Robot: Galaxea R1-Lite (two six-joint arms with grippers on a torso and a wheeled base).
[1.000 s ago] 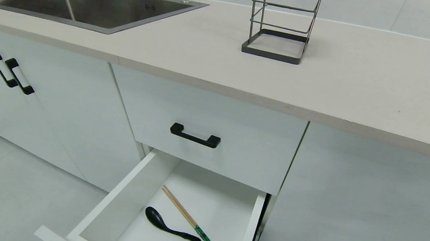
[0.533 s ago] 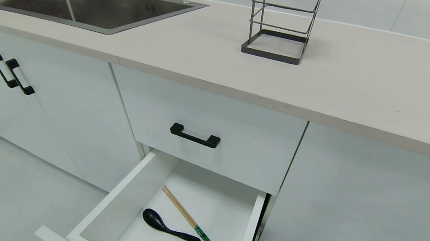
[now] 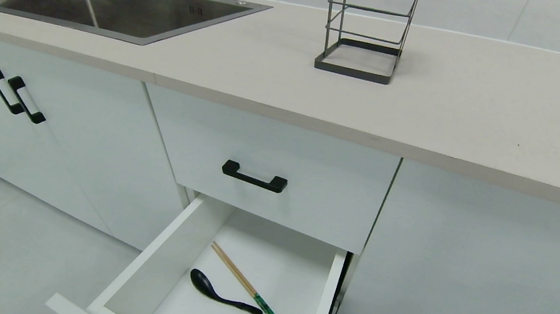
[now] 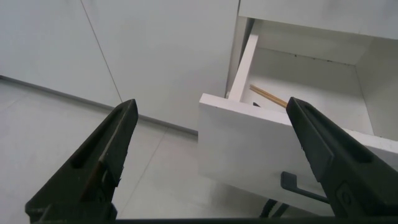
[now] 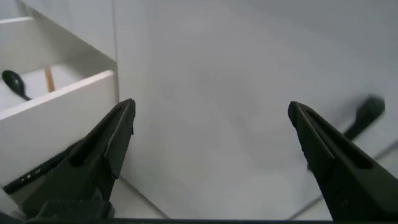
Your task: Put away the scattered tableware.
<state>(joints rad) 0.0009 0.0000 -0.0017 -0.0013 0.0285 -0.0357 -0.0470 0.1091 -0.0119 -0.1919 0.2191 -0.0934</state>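
The spoon (image 3: 226,299) is black, chopsticks (image 3: 245,285) tan with green-patterned tips, drawer (image 3: 161,263) white.

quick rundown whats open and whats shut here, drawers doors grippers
lower drawer: pulled open, black spoon and chopsticks lying inside
upper drawer: shut
cabinet doors: shut
left gripper: open, holding nothing
right gripper: open, holding nothing
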